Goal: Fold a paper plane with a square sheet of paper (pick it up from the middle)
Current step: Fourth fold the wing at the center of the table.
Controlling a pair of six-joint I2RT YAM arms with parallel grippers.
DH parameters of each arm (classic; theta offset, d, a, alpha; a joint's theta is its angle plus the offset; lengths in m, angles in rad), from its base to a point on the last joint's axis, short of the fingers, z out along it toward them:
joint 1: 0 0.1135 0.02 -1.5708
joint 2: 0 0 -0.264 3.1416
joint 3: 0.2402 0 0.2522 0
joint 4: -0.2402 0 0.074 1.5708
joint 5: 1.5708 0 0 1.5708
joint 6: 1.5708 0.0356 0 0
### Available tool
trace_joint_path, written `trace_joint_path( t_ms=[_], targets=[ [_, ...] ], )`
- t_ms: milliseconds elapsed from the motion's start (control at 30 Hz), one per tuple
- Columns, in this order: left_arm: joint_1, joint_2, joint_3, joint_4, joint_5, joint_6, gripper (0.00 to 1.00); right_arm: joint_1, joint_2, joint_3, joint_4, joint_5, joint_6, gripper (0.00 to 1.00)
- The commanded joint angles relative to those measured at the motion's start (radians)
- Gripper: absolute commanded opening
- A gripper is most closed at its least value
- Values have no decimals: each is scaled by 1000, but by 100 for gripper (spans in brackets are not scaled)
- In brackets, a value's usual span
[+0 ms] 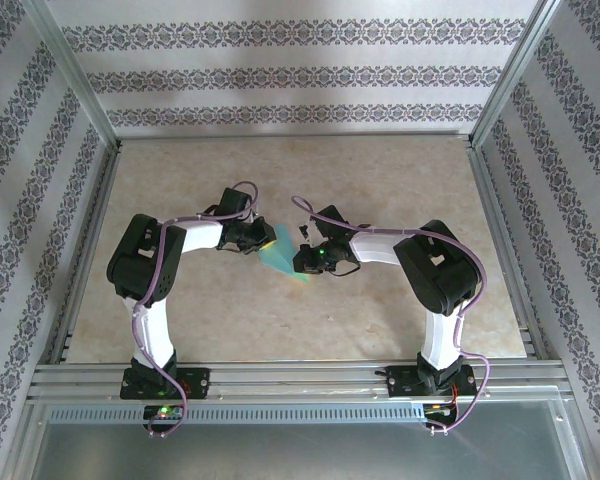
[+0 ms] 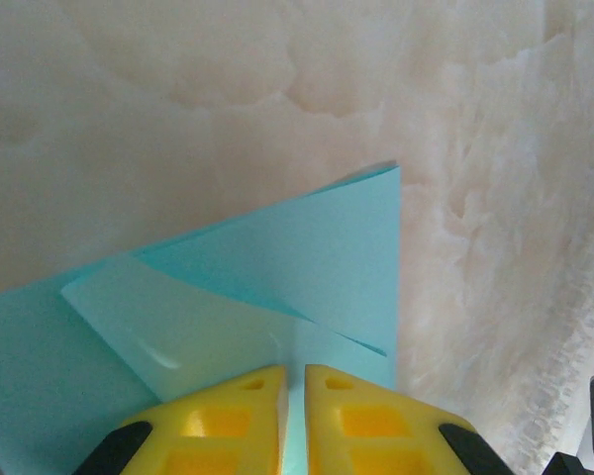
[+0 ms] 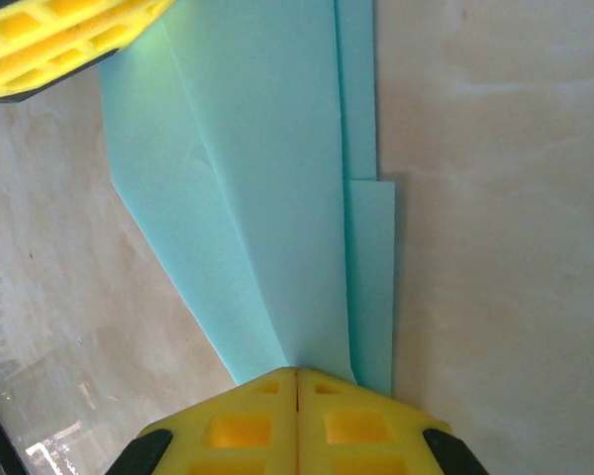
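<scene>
The paper [image 3: 267, 178], already folded into a long narrow dart with layered flaps, lies between the two arms on the middle of the table [image 1: 380, 180]. The right gripper [image 3: 297, 381] is shut and presses its pointed end down on the table. The left gripper [image 2: 295, 381] slides over the wider end, its fingers closed to a sliver with teal showing between them. To set the crease well, the right should hold firm while the left presses and slides gently along the fold (thin paper tears easily), without letting the layers slip.
</scene>
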Motion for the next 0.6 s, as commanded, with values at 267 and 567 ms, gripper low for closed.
trace_joint_path(
  t_ms=[267,567],
  targets=[
    [156,79,63,-76,-100,135,15,-6,74,-44,-195,147,-21,7],
    [205,76,165,-155,-102,192,16,0,78,-58,-187,147,-12,7]
  ],
)
